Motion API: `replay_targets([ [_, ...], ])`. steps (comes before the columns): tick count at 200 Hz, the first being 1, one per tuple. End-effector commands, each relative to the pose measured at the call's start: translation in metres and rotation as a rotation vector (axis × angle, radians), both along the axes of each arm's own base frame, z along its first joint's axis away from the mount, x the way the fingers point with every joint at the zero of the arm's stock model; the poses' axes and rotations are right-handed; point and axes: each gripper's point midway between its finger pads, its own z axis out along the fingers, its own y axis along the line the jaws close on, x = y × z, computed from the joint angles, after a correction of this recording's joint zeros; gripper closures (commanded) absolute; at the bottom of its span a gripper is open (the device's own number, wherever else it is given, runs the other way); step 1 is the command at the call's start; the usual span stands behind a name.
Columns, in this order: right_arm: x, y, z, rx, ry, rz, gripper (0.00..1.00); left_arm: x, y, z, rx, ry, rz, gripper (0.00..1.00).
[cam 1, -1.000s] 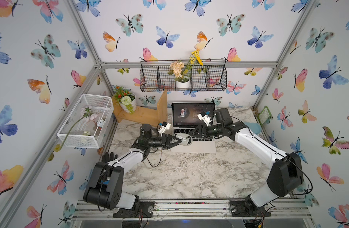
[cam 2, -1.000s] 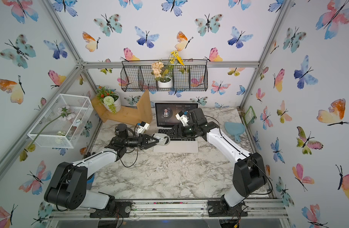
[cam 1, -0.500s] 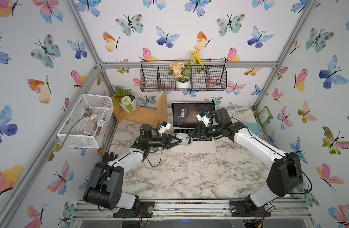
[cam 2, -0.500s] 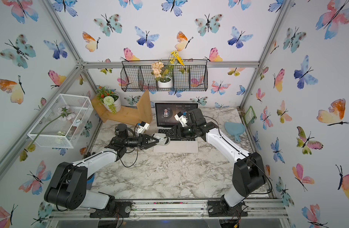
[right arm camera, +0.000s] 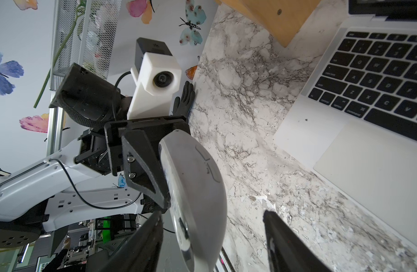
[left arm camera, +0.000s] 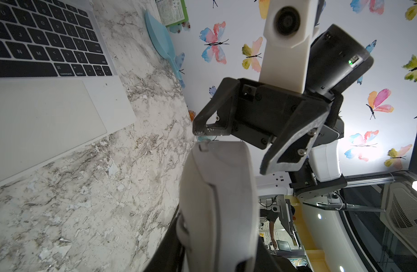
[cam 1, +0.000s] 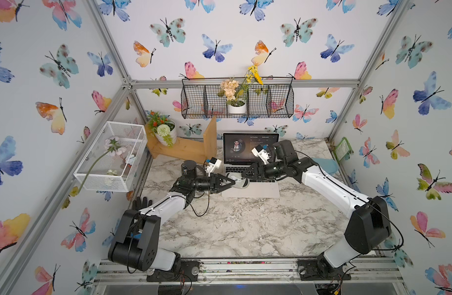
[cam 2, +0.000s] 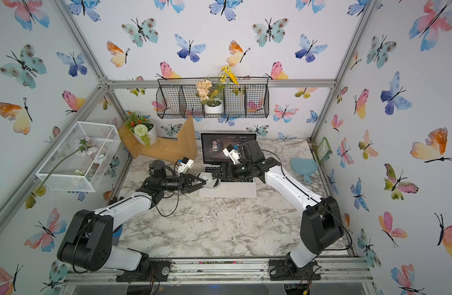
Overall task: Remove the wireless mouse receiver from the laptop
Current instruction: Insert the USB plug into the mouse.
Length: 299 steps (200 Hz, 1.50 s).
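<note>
At 9 o'clock of the marble table, a white wire basket hangs on the wall. At 11 o'clock stands a wooden stand carrying a plant pot.

The left gripper reaches in from 8 o'clock, lying level. Its jaws are narrow and clamped on the grey mouse, which is turned upside down. In both top views the mouse overlaps the 9 o'clock side of the laptop.

The laptop sits at 12 o'clock, lid up and screen lit, its keyboard partly covered by the arms.

The right gripper comes in from 3 o'clock and faces the left one. Its jaws are spread wide. In the right wrist view its 2 fingers stand on either side of the mouse's free end, and whether either touches it cannot be told.

At 2 o'clock a blue scoop lies by the wall, with a green packet just beyond it.

The wireless mouse receiver cannot be made out in any view.
</note>
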Motion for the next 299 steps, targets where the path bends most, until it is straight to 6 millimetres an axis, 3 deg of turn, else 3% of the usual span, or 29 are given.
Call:
replay_targets([
  [1, -0.001, 0.003, 0.001, -0.003, -0.011, 0.019, 0.29, 0.0, -0.001, 0.018, -0.026, -0.081, -0.025, 0.89],
  [74, 0.002, 0.001, 0.026, 0.07, -0.058, 0.015, 0.21, -0.001, -0.001, 0.022, -0.032, -0.102, -0.024, 0.89],
  [97, -0.005, 0.002, 0.033, 0.187, -0.059, 0.058, 0.2, -0.003, 0.0, 0.035, -0.055, -0.187, -0.018, 0.88],
  [117, -0.006, -0.002, 0.032, 0.149, -0.151, 0.087, 0.19, -0.007, 0.001, 0.052, -0.076, -0.306, -0.015, 0.86],
  [153, -0.02, -0.006, 0.058, 0.21, -0.305, 0.157, 0.14, -0.015, 0.003, 0.069, -0.085, -0.435, -0.019, 0.86],
  [187, -0.031, -0.001, 0.047, 0.239, -0.219, 0.239, 0.25, -0.02, 0.001, 0.075, -0.107, -0.436, -0.043, 0.87],
  [211, -0.037, 0.0, 0.053, 0.274, -0.239, 0.261, 0.26, -0.02, 0.001, 0.077, -0.108, -0.437, -0.038, 0.87],
  [240, -0.033, 0.001, 0.044, 0.237, -0.225, 0.241, 0.29, -0.024, -0.001, 0.083, -0.115, -0.45, -0.047, 0.87],
  [286, -0.024, 0.002, 0.049, 0.233, -0.219, 0.185, 0.34, -0.027, -0.005, 0.083, -0.118, -0.451, -0.058, 0.87],
  [299, -0.024, 0.002, 0.049, 0.23, -0.209, 0.179, 0.4, -0.027, -0.006, 0.083, -0.119, -0.452, -0.057, 0.87],
])
